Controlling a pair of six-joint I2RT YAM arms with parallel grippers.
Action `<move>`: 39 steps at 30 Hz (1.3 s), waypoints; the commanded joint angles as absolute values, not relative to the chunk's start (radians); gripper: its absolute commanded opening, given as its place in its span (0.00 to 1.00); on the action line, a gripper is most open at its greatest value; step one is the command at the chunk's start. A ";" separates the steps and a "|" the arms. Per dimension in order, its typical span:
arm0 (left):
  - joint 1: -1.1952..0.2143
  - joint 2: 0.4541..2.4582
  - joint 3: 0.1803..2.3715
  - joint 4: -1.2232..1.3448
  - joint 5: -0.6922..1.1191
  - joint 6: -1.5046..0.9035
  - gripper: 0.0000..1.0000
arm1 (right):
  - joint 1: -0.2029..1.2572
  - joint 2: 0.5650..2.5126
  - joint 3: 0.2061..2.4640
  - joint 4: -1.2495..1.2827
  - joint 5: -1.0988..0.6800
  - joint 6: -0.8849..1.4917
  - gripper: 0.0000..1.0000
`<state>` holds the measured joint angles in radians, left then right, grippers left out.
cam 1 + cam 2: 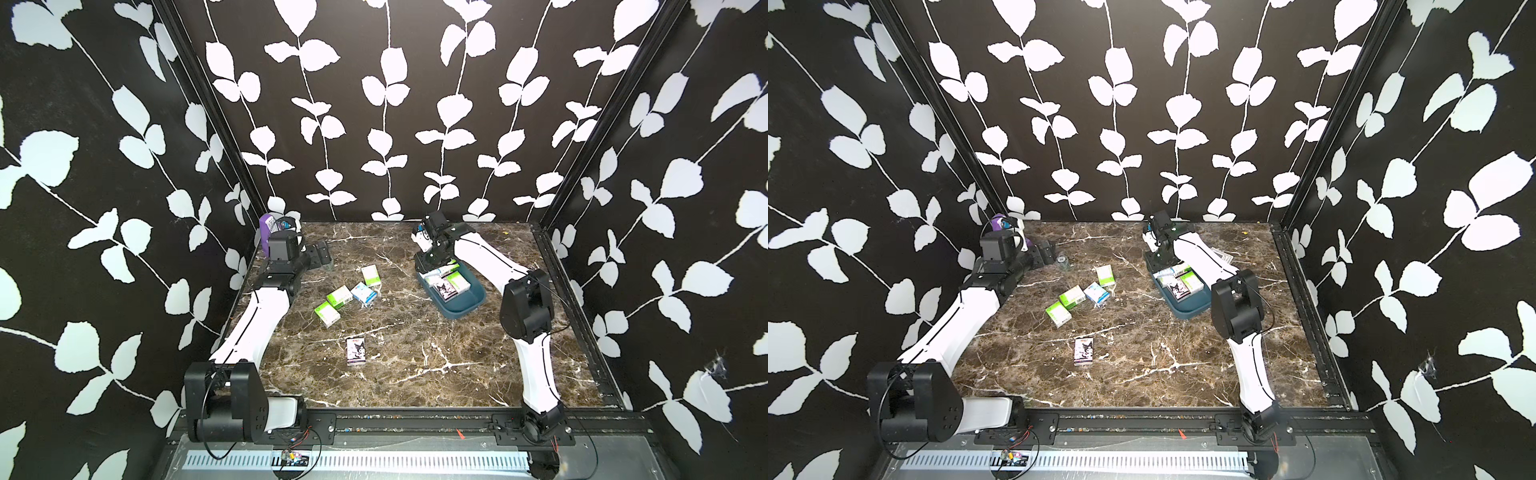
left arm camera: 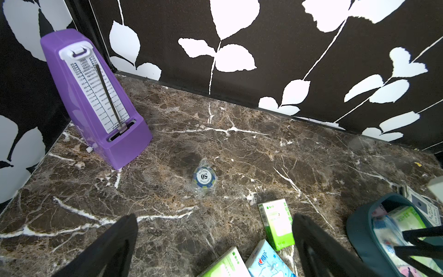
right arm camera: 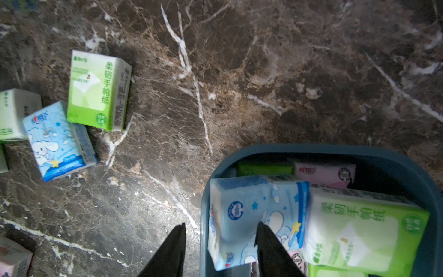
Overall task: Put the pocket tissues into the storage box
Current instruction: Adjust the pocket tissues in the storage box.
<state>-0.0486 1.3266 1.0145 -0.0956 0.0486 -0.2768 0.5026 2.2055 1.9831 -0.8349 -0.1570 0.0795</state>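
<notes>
While several pocket tissues (image 3: 359,227) already lie in the storage box (image 1: 465,309) beneath the released, empty right claw (image 3: 221,225), five packs (image 1: 339,296) lie loose on the worktop (image 1: 436,365), mostly between it and the wide-spread, empty left claw (image 2: 215,217); roughly half seems done.

both top views sit high over the front of the marble table (image 1: 415,353), looking down at the whole top and the back wall (image 1: 353,124) from far off. left wrist cam is low and close, facing the back corner with the purple metronome (image 2: 96,100); right wrist cam points down, nearly straight i think, and both catch the storage box (image 3: 311,150) and loose pocket tissues (image 3: 96,91).
</notes>
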 commanded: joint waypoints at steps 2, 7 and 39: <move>-0.044 1.321 1.037 -0.091 0.057 -0.276 0.99 | 0.508 2.223 1.977 -0.838 -0.126 0.082 0.43; -0.044 1.322 1.040 -0.095 0.053 -0.269 0.99 | 0.509 2.233 1.982 -0.831 -0.108 0.080 0.29; -0.044 1.321 1.031 -0.096 0.058 -0.274 0.99 | 0.502 2.147 2.040 -0.831 -0.109 0.079 0.53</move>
<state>-0.0486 1.3270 1.0145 -0.0994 0.0483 -0.2768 0.5034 2.2276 1.9858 -0.8104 -0.1123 0.0776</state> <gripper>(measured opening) 0.990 0.524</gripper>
